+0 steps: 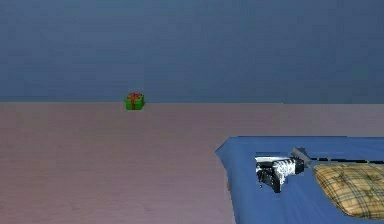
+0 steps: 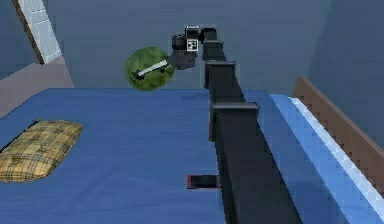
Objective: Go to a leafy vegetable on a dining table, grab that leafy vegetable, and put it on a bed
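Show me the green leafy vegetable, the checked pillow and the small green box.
green leafy vegetable (image 2: 145, 84), arm side view, its lower left side.
checked pillow (image 2: 40, 150), arm side view, the middle of its top.
small green box (image 1: 135, 103), forward view, its front face.

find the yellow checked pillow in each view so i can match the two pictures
Forward view: the checked pillow lies in the bottom right corner, on the blue bed.
Arm side view: the checked pillow lies at the left edge, about halfway down, on the blue bed.
Shared landmark: the blue bed, which carries the pillow in both views.
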